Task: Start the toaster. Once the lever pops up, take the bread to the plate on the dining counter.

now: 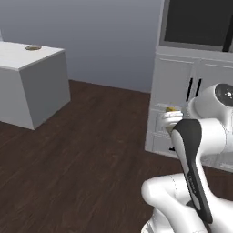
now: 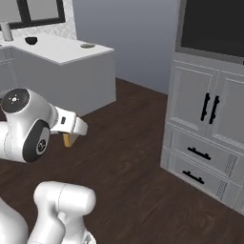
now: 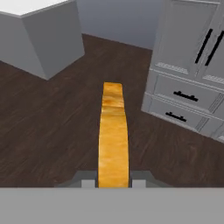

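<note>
- Left base view: the pincer sits out in front of the arm, over the dark wood floor, with a sliver of the bread showing yellow at its tip; the slice is carried clear of everything, which suits a haul across open floor; the dining counter stands well apart, far left, and the small round thing on its top looks like the plate, too small to be sure; the tall grey cabinet stands just behind the hand.
- Right base view: the bread hangs below the white hand, pincer clenched on it; the dining counter lies ahead and left, the plate near its right-hand corner; a dark bowl sits farther back on the same top.
- Hand view: the bread runs edge-on straight away from the pincer, nipped by its flat faces between both fingertips; holding it by one end keeps the rest free to be laid down, I judge; the counter's grey corner is upper left, so the hand is not yet over it; toaster step looks done, delivery remains.
</note>
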You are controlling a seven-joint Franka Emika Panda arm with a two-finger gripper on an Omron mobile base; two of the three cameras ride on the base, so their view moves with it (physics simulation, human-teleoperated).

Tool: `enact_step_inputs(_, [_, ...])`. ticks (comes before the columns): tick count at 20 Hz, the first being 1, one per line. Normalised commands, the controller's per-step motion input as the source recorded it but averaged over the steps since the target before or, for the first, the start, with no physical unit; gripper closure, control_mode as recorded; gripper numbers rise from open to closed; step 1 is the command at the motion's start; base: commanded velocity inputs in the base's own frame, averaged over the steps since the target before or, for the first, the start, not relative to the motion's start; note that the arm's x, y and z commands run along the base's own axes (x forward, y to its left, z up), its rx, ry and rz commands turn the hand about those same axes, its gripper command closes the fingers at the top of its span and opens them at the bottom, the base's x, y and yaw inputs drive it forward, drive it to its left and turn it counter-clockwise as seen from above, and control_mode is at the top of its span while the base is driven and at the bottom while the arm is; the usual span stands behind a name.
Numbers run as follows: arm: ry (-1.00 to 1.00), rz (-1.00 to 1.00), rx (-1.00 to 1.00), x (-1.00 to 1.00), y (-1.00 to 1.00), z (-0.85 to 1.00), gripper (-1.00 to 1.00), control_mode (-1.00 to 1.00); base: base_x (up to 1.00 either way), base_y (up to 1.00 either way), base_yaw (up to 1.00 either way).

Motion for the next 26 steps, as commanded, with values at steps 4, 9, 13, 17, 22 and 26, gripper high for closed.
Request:
enact_step_inputs(4, [0.0,0.0,0.0,0.0,0.0,0.0,1.0,1.0,1.0,0.94,-0.08])
enact_step_inputs(9, [0.0,0.0,0.0,0.0,0.0,0.0,1.0,1.0,1.0,0.89,-0.09])
enact_step_inputs(13, [0.0,0.0,0.0,0.0,0.0,0.0,1.0,1.0,1.0,0.92,-0.12])
enact_step_inputs(17, [0.0,0.0,0.0,0.0,0.0,0.0,1.0,1.0,1.0,0.57,-0.32])
enact_step_inputs(22, [0.0,0.0,0.0,0.0,0.0,0.0,1.0,1.0,1.0,0.26,-0.53])
enact_step_inputs(26, [0.0,0.0,0.0,0.0,0.0,0.0,1.0,1.0,1.0,0.31,-0.47])
